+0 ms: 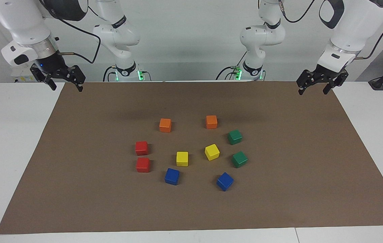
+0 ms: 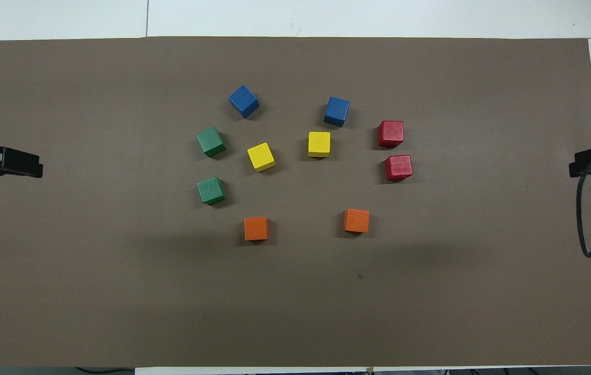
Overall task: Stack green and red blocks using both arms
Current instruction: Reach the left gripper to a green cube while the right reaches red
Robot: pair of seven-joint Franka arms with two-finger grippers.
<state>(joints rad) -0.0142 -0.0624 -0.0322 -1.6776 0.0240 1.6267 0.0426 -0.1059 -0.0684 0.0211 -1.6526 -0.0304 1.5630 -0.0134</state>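
Nothing stacked yet; both claws spread wide, empty, raised at the mat's (image 1: 76, 189) ends.
Green blocks (image 1: 235, 137) (image 1: 239, 159) sit toward the left gripper (image 1: 313, 86), red blocks (image 1: 141, 147) (image 1: 143, 164) toward the right gripper (image 1: 65, 84). Each pair is best taken by its own arm; jaws should be squared to the tilted green faces, with the yellow blocks (image 1: 212, 152) avoided.

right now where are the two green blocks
Both green blocks sit on the brown mat toward the left arm's end of the cluster, apart from each other, beside a yellow block.

Two green blocks (image 1: 237, 147), two red blocks (image 1: 142, 157) (all unstacked)
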